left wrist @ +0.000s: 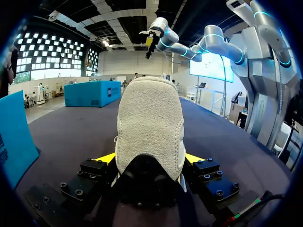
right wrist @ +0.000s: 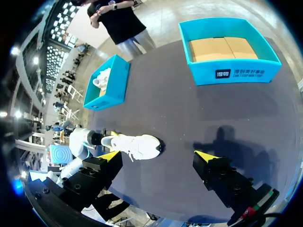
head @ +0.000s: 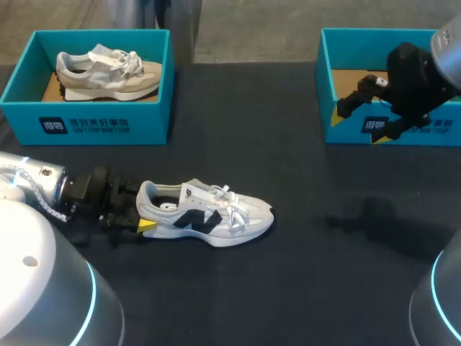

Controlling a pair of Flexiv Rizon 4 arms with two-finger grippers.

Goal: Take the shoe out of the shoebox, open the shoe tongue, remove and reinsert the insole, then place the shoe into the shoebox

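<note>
Shoe [head: 209, 215] on bench [head: 302, 288], heel clenched between left jaws, likely steadying it for tongue opening; right jaws, released, hover well beyond its toe.

The white shoe [right wrist: 137, 145] lies on the dark surface [right wrist: 189, 118] well away from the wide-spread right claw [right wrist: 157, 155], left arm [right wrist: 83, 142] at its heel, two blue shoeboxes [right wrist: 239, 74] [right wrist: 113, 82] well beyond it.

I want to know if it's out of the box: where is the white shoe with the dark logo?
Head view: the white shoe lies on the table, in front of the left shoebox, heel clamped in the left gripper.
</note>
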